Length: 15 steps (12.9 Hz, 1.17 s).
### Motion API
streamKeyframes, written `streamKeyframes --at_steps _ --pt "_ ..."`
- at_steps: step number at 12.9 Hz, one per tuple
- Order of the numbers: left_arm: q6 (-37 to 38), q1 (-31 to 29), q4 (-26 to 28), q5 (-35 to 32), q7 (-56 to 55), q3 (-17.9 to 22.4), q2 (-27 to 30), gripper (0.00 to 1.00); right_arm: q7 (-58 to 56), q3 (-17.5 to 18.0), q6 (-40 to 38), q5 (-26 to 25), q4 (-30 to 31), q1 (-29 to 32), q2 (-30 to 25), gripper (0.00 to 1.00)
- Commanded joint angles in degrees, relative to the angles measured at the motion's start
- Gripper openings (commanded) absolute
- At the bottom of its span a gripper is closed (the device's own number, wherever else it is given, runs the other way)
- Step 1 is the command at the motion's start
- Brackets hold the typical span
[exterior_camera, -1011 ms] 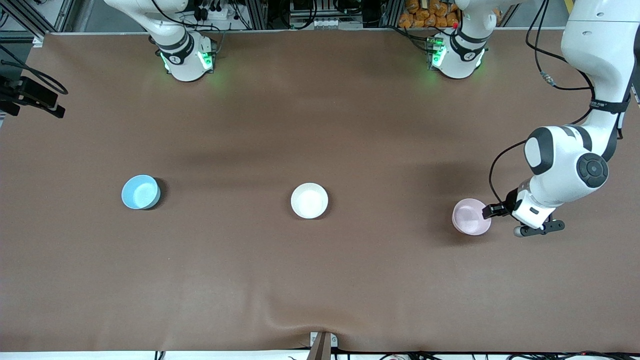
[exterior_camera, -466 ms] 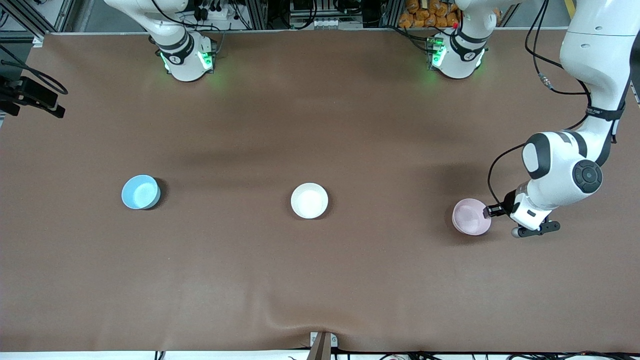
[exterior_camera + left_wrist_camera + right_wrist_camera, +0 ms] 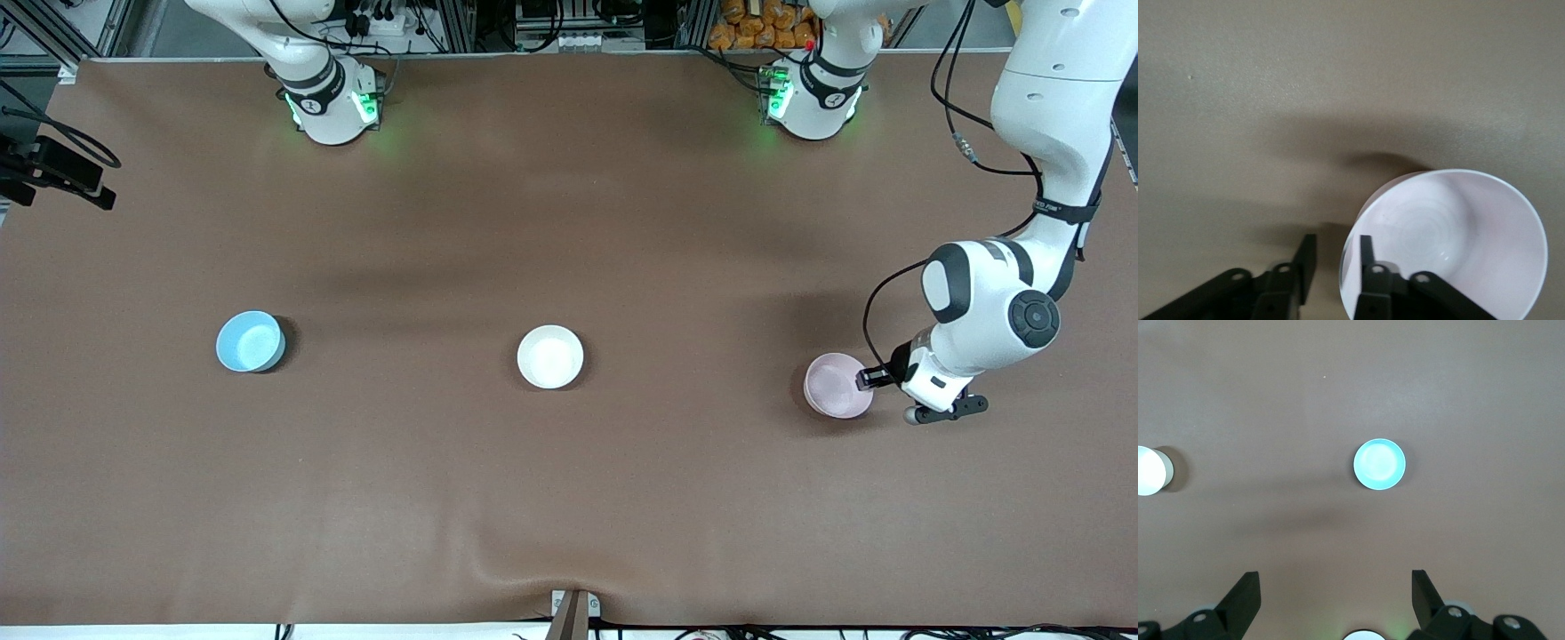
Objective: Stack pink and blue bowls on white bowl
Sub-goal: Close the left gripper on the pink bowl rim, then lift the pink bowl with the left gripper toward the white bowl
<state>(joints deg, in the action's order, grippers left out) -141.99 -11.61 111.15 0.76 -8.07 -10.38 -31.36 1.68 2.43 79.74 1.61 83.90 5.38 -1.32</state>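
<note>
The pale pink bowl (image 3: pixel 834 386) sits toward the left arm's end of the table. My left gripper (image 3: pixel 868 379) is low at its rim and closing. In the left wrist view the left gripper (image 3: pixel 1337 241) straddles the rim of the pink bowl (image 3: pixel 1451 240), one finger inside and one outside with a gap. The white bowl (image 3: pixel 550 356) sits mid-table. The light blue bowl (image 3: pixel 250 340) sits toward the right arm's end. My right gripper (image 3: pixel 1335 580) waits high over the table, wide open and empty, with the blue bowl (image 3: pixel 1379 465) and white bowl (image 3: pixel 1148 471) far below.
The brown table cover (image 3: pixel 569 489) has a wrinkle near its front edge. My black right gripper (image 3: pixel 58 169) juts in at the right arm's end. The two arm bases (image 3: pixel 333 102) stand along the edge farthest from the front camera.
My left arm has shifted a little toward the pink bowl, bringing its gripper closer over the rim. The bowls have not moved.
</note>
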Motion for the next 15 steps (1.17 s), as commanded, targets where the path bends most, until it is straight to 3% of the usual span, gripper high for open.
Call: streamKeyframes --at_steps 1,2,7,12,15 --pt "-1.0 -0.4 0.0 -0.2 1.0 -0.3 0.2 0.09 -0.3 0.6 -0.5 0.9 -0.5 1.0 0.1 1.00" --pt "-1.0 -0.3 0.0 -0.2 1.0 -0.3 0.3 0.00 -0.3 0.6 -0.5 0.8 -0.5 1.0 0.1 1.00" --pt "0.1 -0.5 0.5 -0.2 1.1 -0.6 5.2 0.00 -0.3 0.6 -0.5 0.9 -0.5 0.9 0.1 1.00" --pt "9.4 -0.3 -1.2 1.2 0.7 -2.1 13.9 0.00 -0.3 0.6 -0.5 0.9 -0.5 0.7 0.1 1.00" --pt "15.1 -0.3 -4.9 7.7 0.2 -4.8 14.6 0.00 -0.3 0.6 -0.5 0.9 -0.5 1.0 0.1 1.00"
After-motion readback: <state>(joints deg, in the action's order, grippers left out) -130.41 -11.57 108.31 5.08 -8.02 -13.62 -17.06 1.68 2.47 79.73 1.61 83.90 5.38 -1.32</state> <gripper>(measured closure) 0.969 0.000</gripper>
